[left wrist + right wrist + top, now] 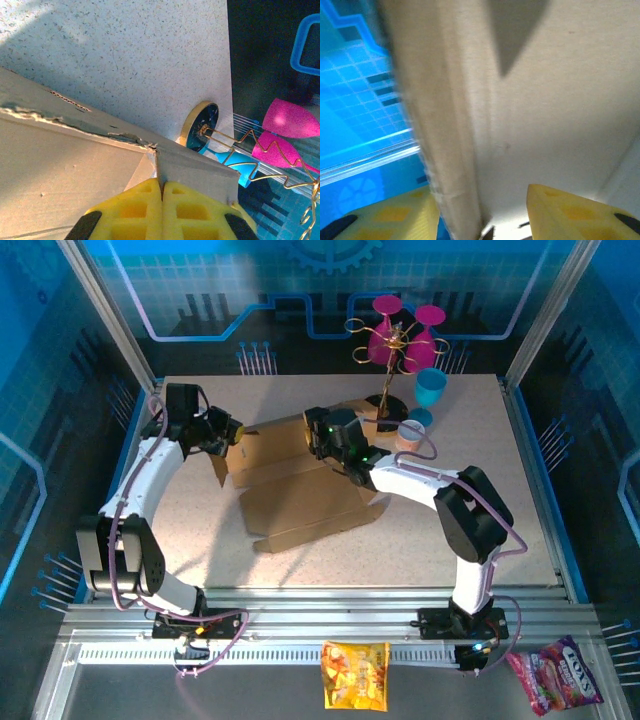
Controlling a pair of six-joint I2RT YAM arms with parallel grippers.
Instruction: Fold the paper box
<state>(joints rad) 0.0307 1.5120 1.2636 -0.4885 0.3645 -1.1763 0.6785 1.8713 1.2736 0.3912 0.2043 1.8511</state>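
The paper box (300, 490), a brown creased cardboard sheet with flaps, lies partly folded at the table's middle, its back wall raised. My left gripper (232, 432) is at the box's left back corner. In the left wrist view its yellow fingers (135, 210) are shut on the edge of a small grey-brown flap (200, 167). My right gripper (325, 440) is at the raised back wall. In the right wrist view that wall (450, 125) stands between the gripper's (482, 205) spread yellow fingers, close to the left finger (395, 215), and the jaws are open.
A gold wire stand with pink cups (400, 335) rests on a round dark base (200, 125) just behind the box. A blue cup (431, 388) and a small pale cup (411, 433) sit beside it. Two snack bags (355, 675) (555, 672) lie below the table's front rail.
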